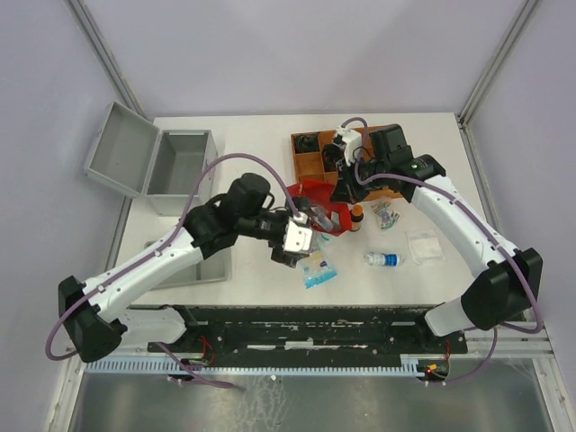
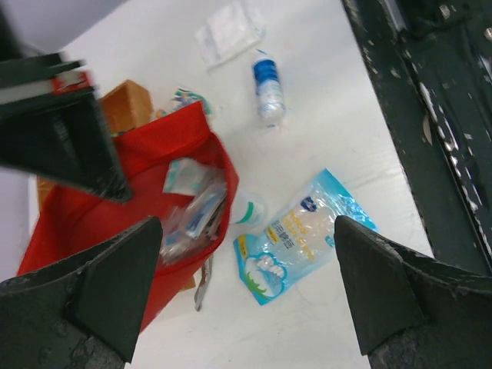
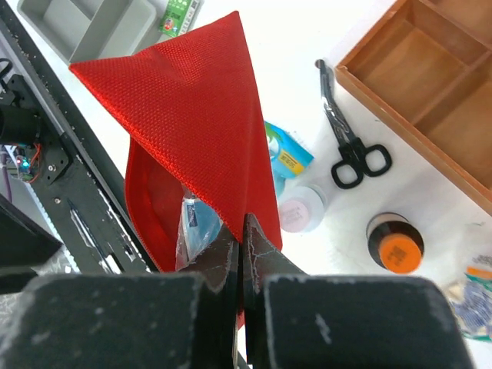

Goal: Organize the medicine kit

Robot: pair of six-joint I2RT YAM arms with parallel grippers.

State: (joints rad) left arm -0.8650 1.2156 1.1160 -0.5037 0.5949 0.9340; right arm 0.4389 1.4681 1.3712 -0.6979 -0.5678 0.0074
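Medicine kit (image 1: 177, 164), corner behind purple cable (image 1: 200, 180)

Covered, cropped and blurred parts
From above, the left arm (image 1: 171, 256) hid much of the grey tray (image 1: 214, 268), the right arm (image 1: 450, 211) covered part of the wooden tray (image 1: 310, 153), and the red pouch (image 1: 315, 192) showed only in patches between them; at the right wrist, the right gripper (image 3: 242, 231), blurred, blocked the pouch's lower end and the wooden tray ran off the edge

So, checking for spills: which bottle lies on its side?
The blue-labelled bottle, flat on the table; the orange-capped bottle stands upright.
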